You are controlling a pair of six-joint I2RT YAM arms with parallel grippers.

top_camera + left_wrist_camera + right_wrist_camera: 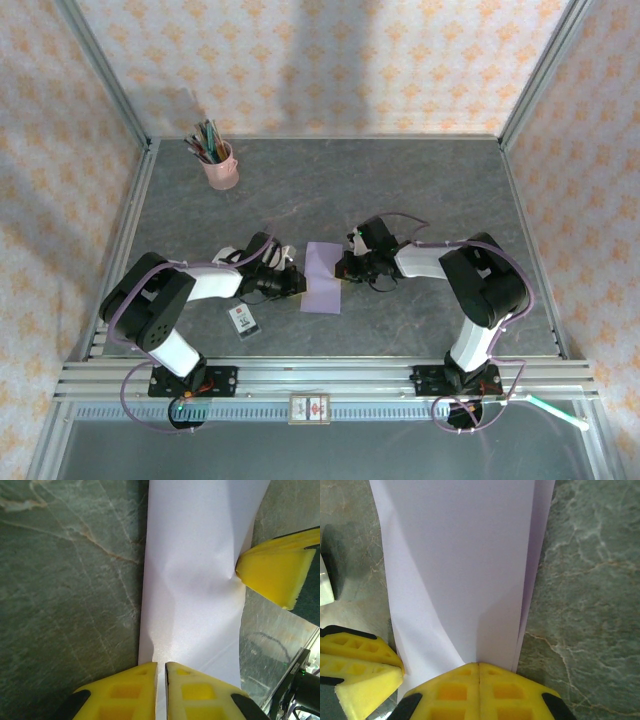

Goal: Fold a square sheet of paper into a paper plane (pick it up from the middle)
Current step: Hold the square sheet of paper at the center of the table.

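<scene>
The left hand (161,666) is slightly open and the right hand (479,667) pinches the square sheet of paper (323,277), seemingly folded once lengthwise; nose folds remain.

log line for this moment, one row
stage: mid-fold | paper sheet: folded into strip | left gripper: part open at one edge | right gripper: pinching opposite edge
</scene>
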